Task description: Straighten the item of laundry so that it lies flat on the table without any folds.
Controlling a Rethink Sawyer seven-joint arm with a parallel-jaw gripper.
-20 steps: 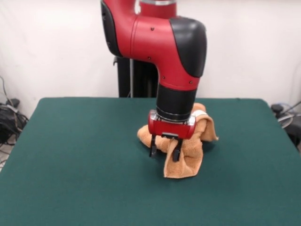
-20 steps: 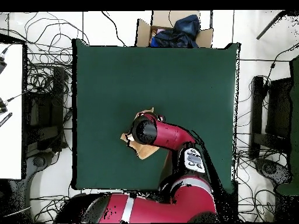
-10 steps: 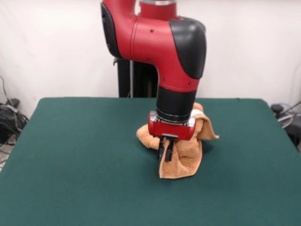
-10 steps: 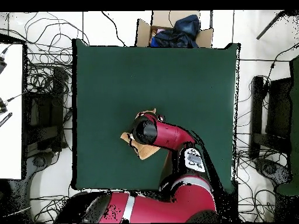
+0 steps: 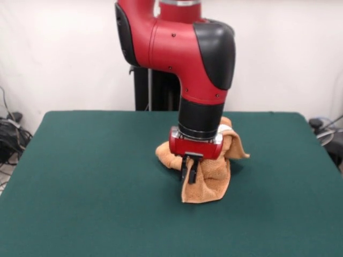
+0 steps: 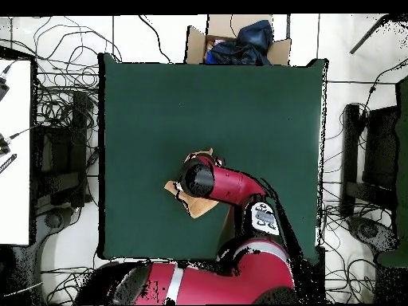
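Here the peach-tan terry towel (image 5: 211,171) sits crumpled in a heap a little right of centre in the front view, on the dark green table (image 5: 91,182), and the gripper (image 5: 188,172) comes straight down onto the heap's left front side. Its two black fingers stand close together, pinched on a fold of the towel, with cloth bulging out to the left of them and a longer flap hanging down and to the right until its lower edge meets the felt. Behind the red wrist the rest of the towel rises in a rumpled mound, with a pale strip, perhaps a border band or label, showing at the upper right of the heap. From overhead the towel (image 6: 199,206) lies slightly left of and below the middle of the table (image 6: 263,103), mostly hidden under the arm (image 6: 227,185); only tan corners show above, left of and below the arm's round end. The visible pieces suggest a long axis running from upper right to lower left, though the bunching leaves this uncertain.
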